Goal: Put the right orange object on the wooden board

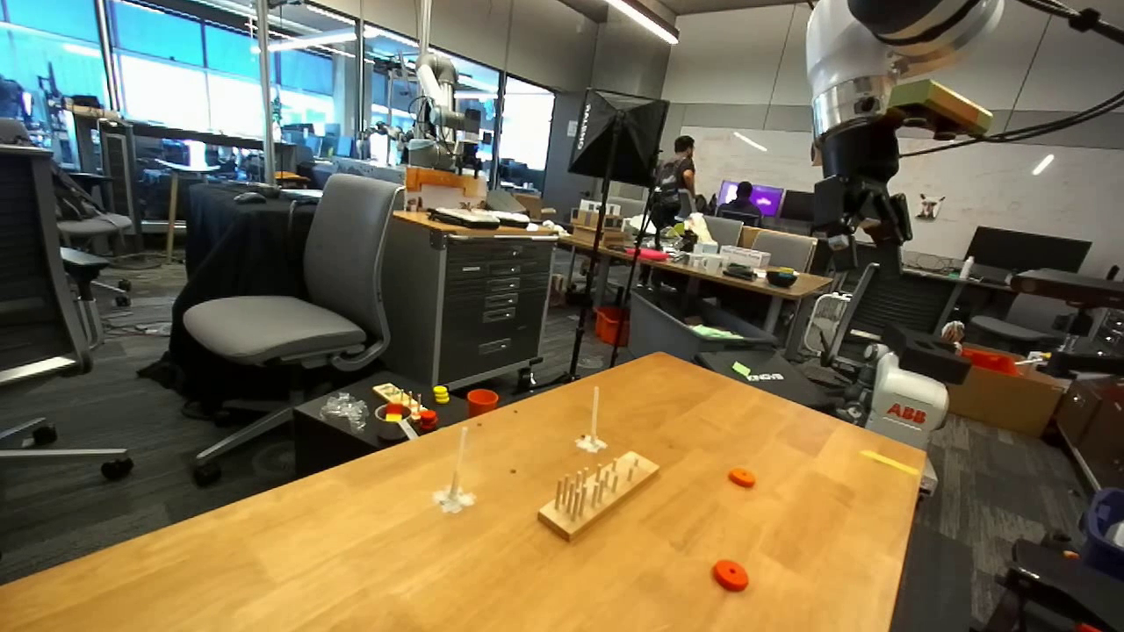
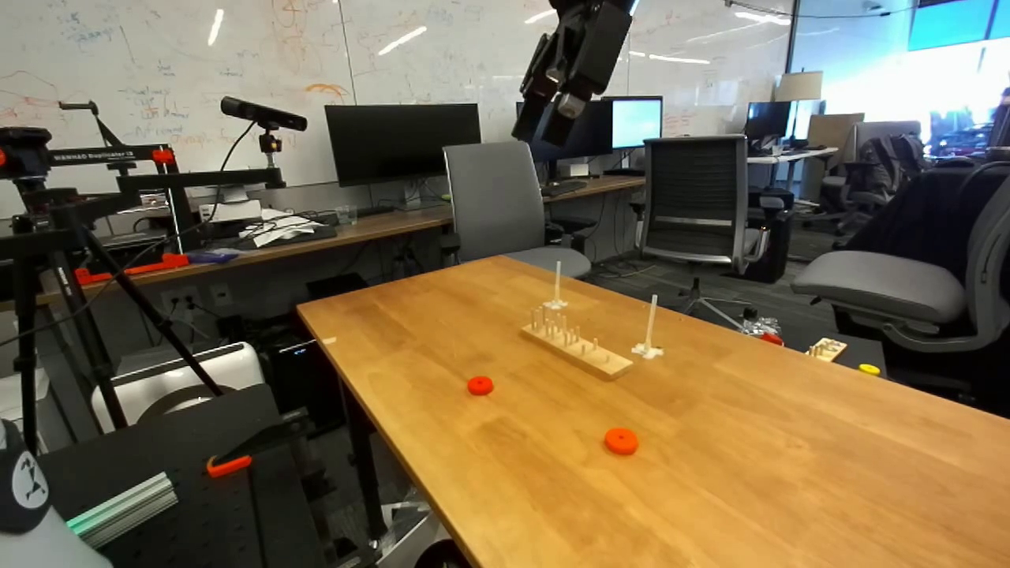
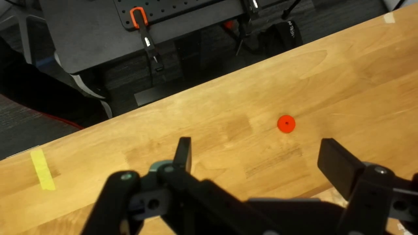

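Exterior view: right orange object lay off the wooden board; my claw gaped empty; pick, placement seemed pending.

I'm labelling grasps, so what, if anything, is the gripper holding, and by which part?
Nothing is held: the gripper has its jaws open and empty, and both orange discs lie on the tabletop.
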You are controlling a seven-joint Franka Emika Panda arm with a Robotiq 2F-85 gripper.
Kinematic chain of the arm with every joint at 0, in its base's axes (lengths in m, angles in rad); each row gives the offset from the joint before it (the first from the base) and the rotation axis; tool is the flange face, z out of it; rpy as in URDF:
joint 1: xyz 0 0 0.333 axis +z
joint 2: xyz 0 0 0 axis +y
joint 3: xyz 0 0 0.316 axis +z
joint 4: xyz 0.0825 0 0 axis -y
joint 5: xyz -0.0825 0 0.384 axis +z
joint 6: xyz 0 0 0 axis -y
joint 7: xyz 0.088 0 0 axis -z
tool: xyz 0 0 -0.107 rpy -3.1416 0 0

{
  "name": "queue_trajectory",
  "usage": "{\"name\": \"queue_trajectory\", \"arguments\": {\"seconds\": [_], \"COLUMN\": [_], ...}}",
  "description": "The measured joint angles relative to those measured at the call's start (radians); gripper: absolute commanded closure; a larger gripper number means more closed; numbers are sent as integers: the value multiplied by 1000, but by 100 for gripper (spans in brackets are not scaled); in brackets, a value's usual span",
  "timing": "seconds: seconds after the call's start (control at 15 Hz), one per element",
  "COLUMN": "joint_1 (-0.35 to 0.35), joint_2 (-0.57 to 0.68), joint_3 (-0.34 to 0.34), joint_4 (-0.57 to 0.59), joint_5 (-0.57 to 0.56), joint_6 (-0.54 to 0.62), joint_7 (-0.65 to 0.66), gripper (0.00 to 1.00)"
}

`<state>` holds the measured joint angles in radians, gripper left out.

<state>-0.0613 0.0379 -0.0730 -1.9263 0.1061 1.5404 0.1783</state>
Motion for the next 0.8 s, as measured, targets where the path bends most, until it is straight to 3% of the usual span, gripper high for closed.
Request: {"name": "queue_trajectory", "arguments": {"seconds": [0.2, 0.47, 0.8], "joint_1": [2, 5, -16], "joint_2": [27, 123, 277], "joint_3": [6, 12, 3], "joint_4": [-2, 23, 147], "joint_5": [21, 149, 307], "joint_6": [79, 240, 430], "joint_7": [1, 1, 51], "gripper": [0, 0, 0]}}
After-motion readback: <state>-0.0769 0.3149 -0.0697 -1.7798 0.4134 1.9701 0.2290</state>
